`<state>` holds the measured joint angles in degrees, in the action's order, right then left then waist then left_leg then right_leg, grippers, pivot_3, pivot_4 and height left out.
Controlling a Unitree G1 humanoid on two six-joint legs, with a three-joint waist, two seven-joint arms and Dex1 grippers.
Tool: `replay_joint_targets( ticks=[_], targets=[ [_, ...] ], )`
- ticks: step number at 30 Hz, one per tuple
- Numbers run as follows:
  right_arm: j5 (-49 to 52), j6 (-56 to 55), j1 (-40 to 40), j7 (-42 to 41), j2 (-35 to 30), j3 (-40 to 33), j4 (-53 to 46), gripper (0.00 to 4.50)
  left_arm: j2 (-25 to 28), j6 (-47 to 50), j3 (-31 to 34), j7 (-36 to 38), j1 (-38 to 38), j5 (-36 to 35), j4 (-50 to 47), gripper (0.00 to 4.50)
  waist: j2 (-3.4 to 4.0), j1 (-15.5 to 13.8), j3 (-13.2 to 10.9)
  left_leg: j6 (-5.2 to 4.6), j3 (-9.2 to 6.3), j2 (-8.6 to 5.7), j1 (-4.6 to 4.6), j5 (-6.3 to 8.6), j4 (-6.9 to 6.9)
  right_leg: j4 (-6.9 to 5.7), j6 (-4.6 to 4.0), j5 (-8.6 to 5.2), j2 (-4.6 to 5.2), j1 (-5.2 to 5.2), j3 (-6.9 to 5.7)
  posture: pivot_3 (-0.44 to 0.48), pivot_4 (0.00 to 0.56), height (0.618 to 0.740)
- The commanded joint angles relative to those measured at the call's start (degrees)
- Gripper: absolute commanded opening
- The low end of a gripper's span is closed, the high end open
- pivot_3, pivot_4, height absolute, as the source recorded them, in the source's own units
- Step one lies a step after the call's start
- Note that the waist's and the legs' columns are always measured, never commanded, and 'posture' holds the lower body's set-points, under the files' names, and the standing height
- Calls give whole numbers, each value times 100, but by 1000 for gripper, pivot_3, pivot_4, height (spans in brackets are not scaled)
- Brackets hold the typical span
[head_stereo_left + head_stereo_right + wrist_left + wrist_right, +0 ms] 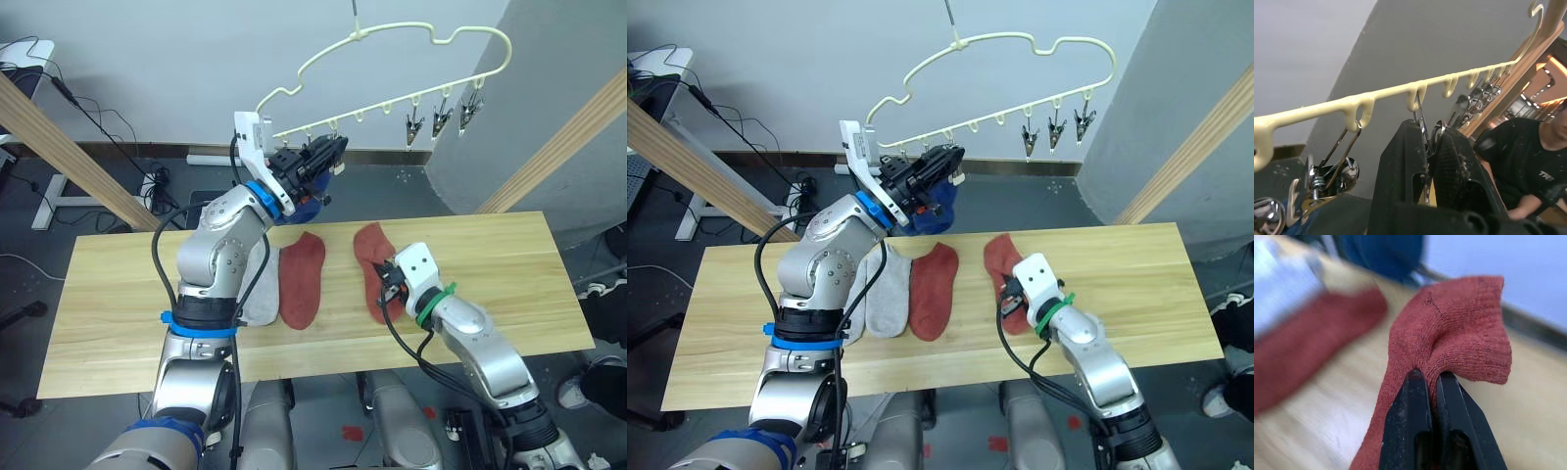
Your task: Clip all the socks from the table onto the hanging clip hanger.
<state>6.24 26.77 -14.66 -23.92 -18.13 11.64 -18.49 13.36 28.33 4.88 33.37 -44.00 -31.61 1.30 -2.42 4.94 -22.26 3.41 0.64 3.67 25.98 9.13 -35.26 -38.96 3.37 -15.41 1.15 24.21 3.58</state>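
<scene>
Meanwhile, right gripper (1431, 382) pinches a red sock (370, 257) at the table's (509, 284) middle, below the hanger (392, 59), where left gripper (1427, 147) squeezes a clip (1422, 129).

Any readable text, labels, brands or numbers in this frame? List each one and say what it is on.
Pale lettering on the chest of a person's black T-shirt, in the left wrist view: too blurred to read.
No print shows on the socks, the clip hanger, the table or the two grippers.
</scene>
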Motion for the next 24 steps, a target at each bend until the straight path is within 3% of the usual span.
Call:
replay_joint_targets(
  ticks=[1,24],
  targets=[
    [300,-295,-112,-353,1,-102,-356,0,18,146,90,100,-160,-314,-448,269,0,-5,0,0,-2,0,0,0,0,0,-2,1,0,-1,-2,-177,357,740],
    [499,-803,-855,-714,355,-125,5,0,55,419,90,46,-99,-408,-597,269,0,-14,0,0,0,0,3,0,0,-1,-16,9,5,-1,-6,-175,356,740]
  ],
)
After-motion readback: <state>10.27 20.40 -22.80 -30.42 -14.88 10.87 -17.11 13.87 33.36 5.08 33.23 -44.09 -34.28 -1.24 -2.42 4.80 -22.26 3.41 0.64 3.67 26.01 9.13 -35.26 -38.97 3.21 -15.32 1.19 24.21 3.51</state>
